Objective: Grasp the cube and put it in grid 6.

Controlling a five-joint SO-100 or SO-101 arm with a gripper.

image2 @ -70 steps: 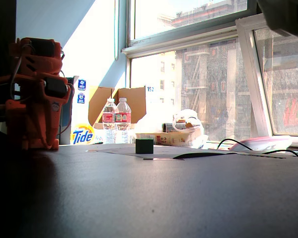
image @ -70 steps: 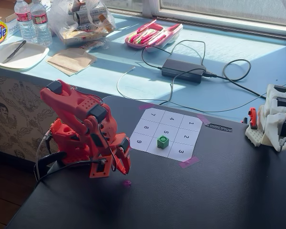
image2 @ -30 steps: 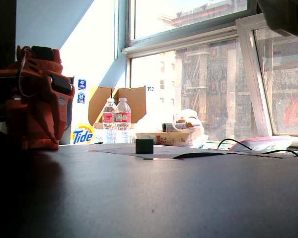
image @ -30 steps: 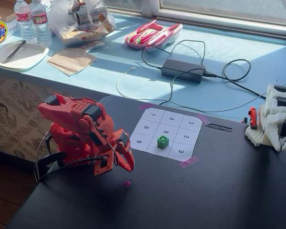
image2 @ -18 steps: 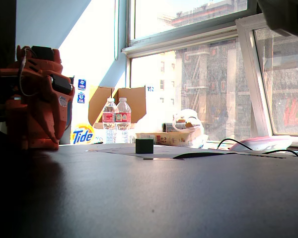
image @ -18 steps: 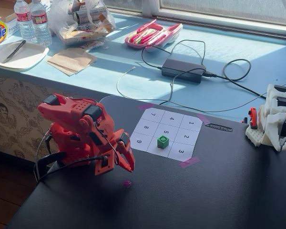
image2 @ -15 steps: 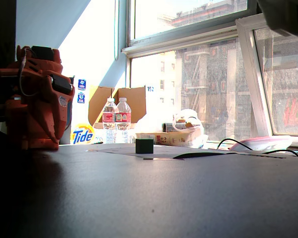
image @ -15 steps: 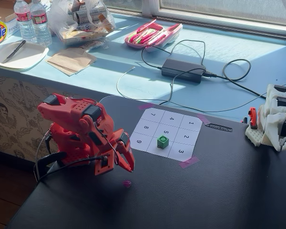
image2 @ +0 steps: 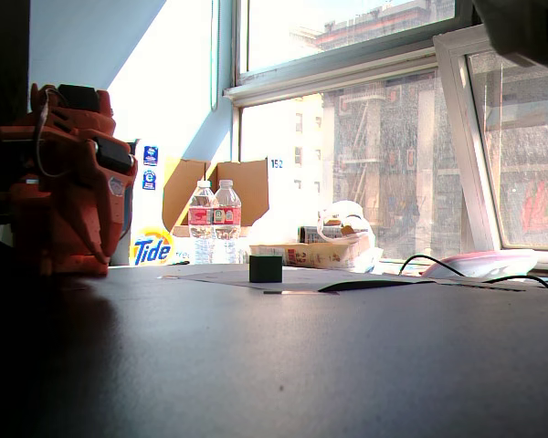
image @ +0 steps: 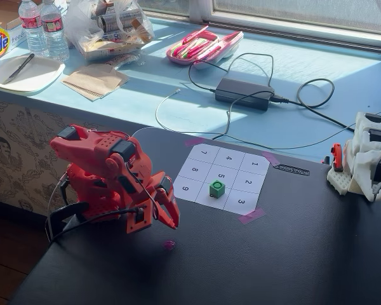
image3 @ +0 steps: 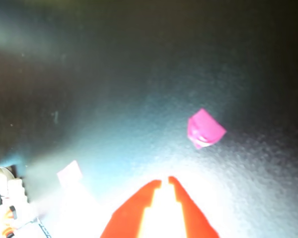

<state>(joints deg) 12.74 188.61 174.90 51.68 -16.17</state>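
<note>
The black table [image: 305, 254] carried the folded red arm [image: 108, 178] at 9 o'clock of the numbered sheet [image: 221, 178]. Its gripper [image: 172, 222] hung just above the tabletop, tips nearly together with only a thin slit between them, holding nothing. The cube [image: 217, 188] sat on the sheet inside grid 6 [image: 213, 192], well apart from the gripper. A pink scrap [image3: 204, 129] lay at 1 o'clock of the tips in the wrist view.

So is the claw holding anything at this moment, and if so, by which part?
Nothing is held. The claw hangs over bare table with its tips nearly together and nothing between them; the cube sits alone on the numbered sheet.
</note>
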